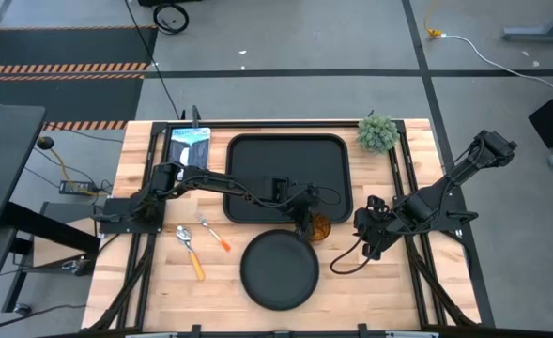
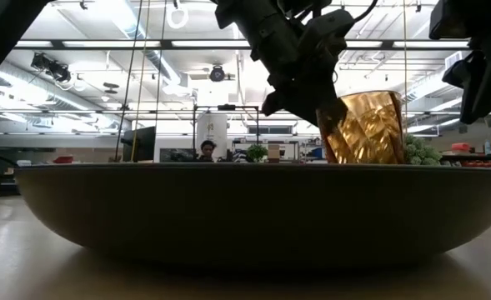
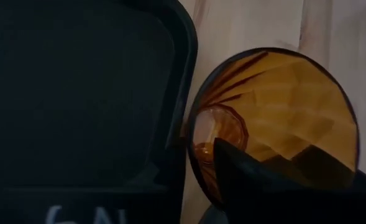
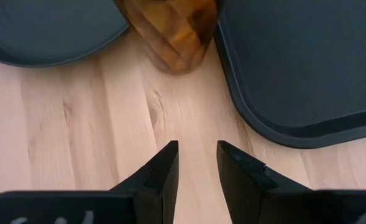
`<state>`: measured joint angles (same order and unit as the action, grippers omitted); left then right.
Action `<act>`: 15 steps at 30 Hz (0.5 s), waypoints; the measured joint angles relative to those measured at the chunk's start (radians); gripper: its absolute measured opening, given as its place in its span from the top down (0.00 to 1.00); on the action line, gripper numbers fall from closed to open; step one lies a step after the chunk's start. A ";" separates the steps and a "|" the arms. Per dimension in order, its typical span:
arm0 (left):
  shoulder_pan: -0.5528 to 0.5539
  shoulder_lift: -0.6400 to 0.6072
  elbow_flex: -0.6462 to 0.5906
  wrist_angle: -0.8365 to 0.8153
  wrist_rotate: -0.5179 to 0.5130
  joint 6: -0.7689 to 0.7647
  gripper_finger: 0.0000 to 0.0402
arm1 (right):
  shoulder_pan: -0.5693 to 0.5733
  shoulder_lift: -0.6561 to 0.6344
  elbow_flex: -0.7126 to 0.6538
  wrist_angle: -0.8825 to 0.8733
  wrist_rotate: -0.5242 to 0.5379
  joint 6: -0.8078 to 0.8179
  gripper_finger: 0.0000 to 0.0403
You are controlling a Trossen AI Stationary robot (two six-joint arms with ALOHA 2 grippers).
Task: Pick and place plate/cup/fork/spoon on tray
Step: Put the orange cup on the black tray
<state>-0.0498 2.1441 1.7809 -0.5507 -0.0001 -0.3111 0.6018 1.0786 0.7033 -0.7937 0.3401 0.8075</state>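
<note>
The amber cup (image 1: 318, 228) stands between the black tray's near right corner (image 1: 337, 214) and the round black plate (image 1: 279, 270). It also shows in the left wrist view (image 3: 282, 112) and the low view (image 2: 368, 127). My left gripper (image 1: 304, 221) is shut on the cup's rim. The plate hides the cup's base in the low view. My right gripper (image 4: 197, 163) is open and empty over bare table to the right of the cup (image 4: 173, 31). The fork (image 1: 215, 235) and the spoon (image 1: 190, 252) lie on the table left of the plate. My left gripper has one finger (image 3: 263, 180) inside the cup and the other outside its wall (image 2: 333, 117), on the side toward the plate. The fingers come from above, slanting down. The cup stays about upright. I cannot tell whether its base is on the table.
A small green plant (image 1: 377, 133) stands at the far right, beside the tray. A blue-white picture card (image 1: 190, 145) lies at the far left. Bare wood shows right of the plate, under my right gripper (image 1: 370, 235).
</note>
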 joint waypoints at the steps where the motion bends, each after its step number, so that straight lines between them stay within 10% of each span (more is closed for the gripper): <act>1: 0.000 0.000 0.000 0.000 -0.005 0.011 0.81 | -0.001 0.000 0.000 0.001 0.000 0.006 0.71; 15: 0.005 0.000 0.000 0.026 -0.017 0.120 0.96 | -0.003 -0.021 0.000 0.083 -0.001 0.084 0.71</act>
<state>-0.0449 2.1437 1.7813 -0.5243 -0.0175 -0.1913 0.5991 1.0574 0.7033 -0.7112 0.3393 0.8913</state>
